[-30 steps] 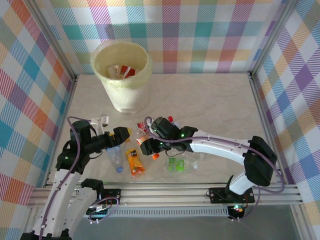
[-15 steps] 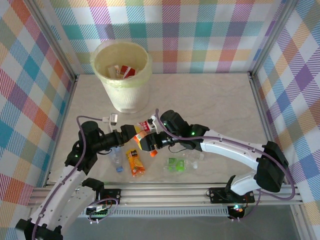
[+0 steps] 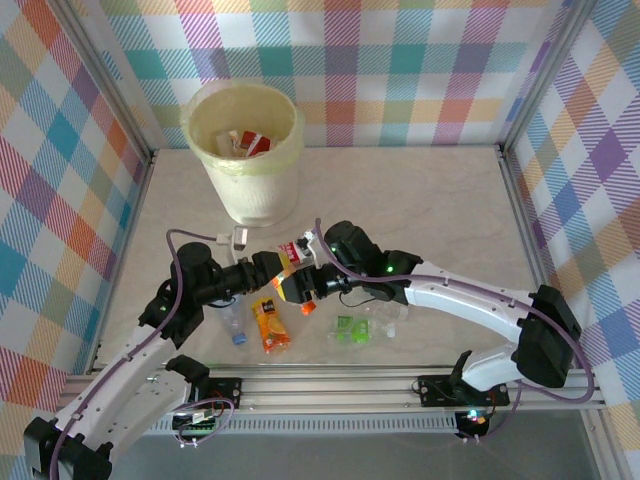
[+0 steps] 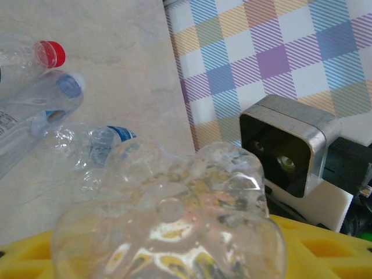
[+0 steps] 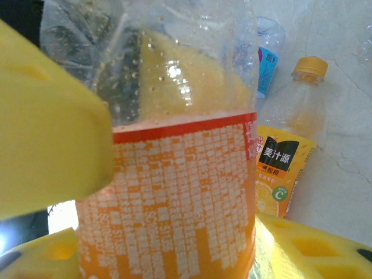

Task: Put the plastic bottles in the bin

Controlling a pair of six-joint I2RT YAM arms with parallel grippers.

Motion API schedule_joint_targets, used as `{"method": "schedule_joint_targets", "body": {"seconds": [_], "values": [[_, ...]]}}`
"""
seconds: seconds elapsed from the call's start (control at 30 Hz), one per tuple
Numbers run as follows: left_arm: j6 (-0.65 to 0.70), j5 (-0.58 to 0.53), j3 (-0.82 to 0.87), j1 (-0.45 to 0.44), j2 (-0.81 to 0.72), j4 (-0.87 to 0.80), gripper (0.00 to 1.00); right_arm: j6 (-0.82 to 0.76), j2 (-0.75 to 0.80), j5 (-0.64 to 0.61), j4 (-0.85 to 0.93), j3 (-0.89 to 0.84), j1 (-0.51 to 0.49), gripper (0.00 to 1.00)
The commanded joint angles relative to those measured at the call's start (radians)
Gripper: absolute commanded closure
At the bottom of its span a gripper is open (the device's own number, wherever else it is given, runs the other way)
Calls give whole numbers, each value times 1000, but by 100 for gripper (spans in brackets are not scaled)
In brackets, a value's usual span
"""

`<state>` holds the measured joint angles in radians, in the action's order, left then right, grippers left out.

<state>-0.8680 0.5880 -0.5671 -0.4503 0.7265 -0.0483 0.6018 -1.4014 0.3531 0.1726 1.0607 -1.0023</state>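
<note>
Noted orange-labelled bottle (image 5: 174, 192) clamped in right gripper (image 3: 305, 283), mid-table, well short of bin (image 3: 243, 200); presented base-first to left gripper (image 3: 272, 268), probably for handover; cannot tell left closure

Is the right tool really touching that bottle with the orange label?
Touching. The right wrist view shows the right tool with its yellow fingers pressed against the orange-label bottle from either side, no gap.
</note>
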Motion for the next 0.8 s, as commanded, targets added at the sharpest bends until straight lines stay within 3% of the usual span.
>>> {"method": "schedule_joint_targets", "body": {"seconds": [0.0,0.1,0.2,0.3,0.53,0.77], "values": [[-3,-14,-3,-11,-7,60,41,0,15,9,-4,-8,1,44],[-1,-18,-15,-11,-6,53,45,0,13,9,-8,-6,2,42],[43,-51,-61,-11,-8,-28,47,0,21,5,-6,1,2,25],[132,-130,-148,-9,-6,-204,48,-15,49,-8,14,5,1,15],[223,-176,-354,33,107,-386,49,-101,170,-70,118,20,1,8],[402,-285,-707,73,301,-545,49,-194,333,-214,177,25,1,5]]}}
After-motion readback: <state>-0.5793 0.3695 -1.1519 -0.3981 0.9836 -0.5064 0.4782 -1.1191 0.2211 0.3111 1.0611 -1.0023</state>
